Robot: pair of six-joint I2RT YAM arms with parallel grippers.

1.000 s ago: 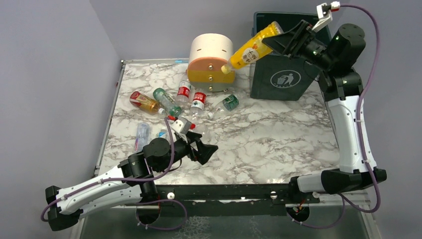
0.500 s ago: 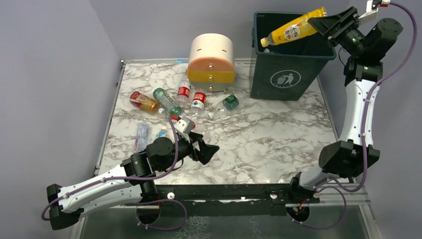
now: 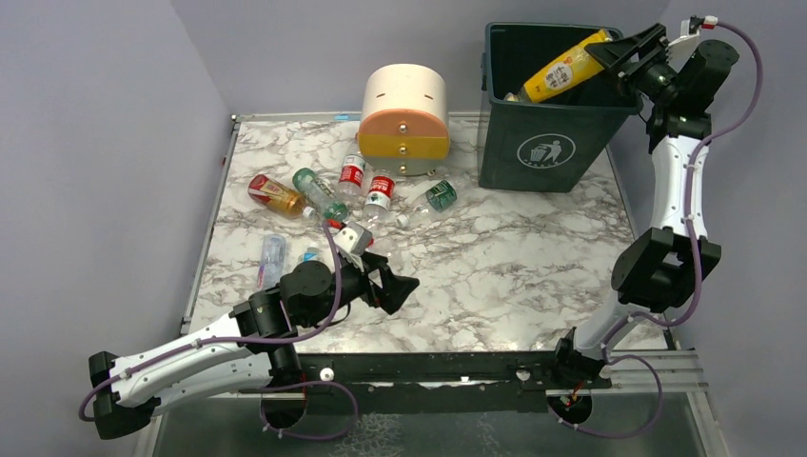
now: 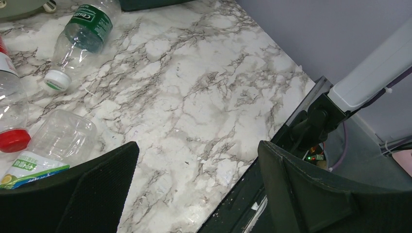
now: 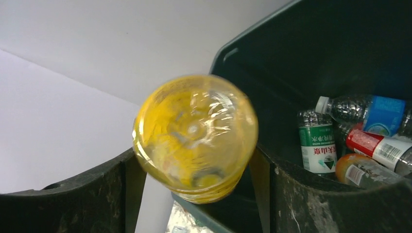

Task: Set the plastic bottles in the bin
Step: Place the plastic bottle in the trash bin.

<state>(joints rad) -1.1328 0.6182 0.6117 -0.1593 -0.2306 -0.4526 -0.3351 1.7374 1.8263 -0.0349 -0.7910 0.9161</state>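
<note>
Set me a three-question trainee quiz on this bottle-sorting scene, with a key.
1. True or false: the left pincer is holding a bottle.
2. Choose one: the yellow bottle at the right pincer is A) upright, B) tilted neck-down into the bin, C) lying flat.
3. Fill in: the loose bottle lying on the table closest to the bin wears a ____ label.

Key: 1 false, as it is open and empty; 2 B; 3 green.
</note>
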